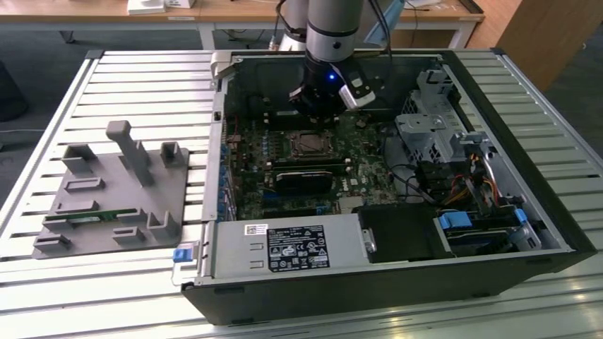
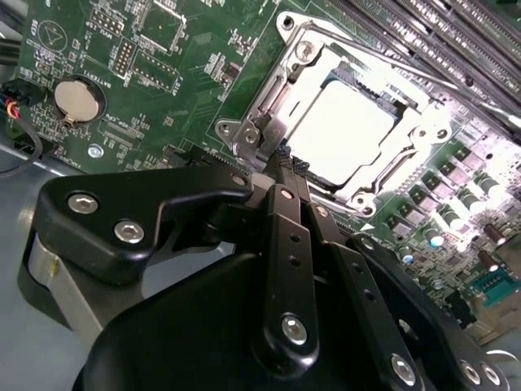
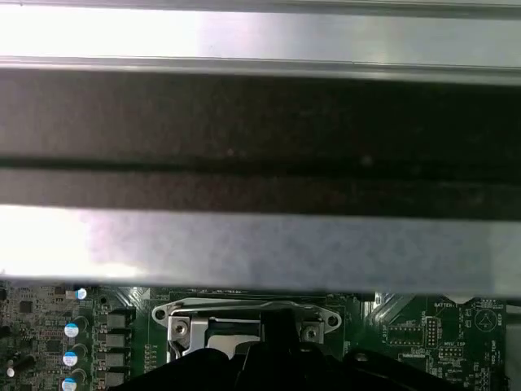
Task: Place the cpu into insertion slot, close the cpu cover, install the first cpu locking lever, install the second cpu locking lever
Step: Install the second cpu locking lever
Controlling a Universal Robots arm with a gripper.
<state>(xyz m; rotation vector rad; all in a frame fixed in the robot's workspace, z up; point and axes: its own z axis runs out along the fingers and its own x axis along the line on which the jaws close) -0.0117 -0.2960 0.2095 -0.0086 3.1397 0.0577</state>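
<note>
the gripper [image 2: 286, 167] hovers low over the board [image 2: 163, 73] inside the open case [image 1: 527, 233], its fingers [image 2: 281, 163] pressed together with nothing between them, their tips just beside one edge of the cover [image 2: 269, 106]. the cpu [image 2: 342, 134] already lies in the slot [image 1: 308, 143], its bright metal top showing through the cover's cut-out, and the cover looks to be down around it. the risk here, as i judge it, is at that edge: closed tips coming down a little off could skid on the shiny frame and rake the small parts on the board beside the slot, or push the cover askew over the chip; whether any lever is latched i cannot tell. a hard downward press could also flex the board. count: one gripper, one cpu, one slot, one cover, one coin cell [image 2: 75, 99] on the board, and one grey fixture [image 1: 118, 191] on the slatted counter [image 1: 141, 78], well apart from the case.
</note>
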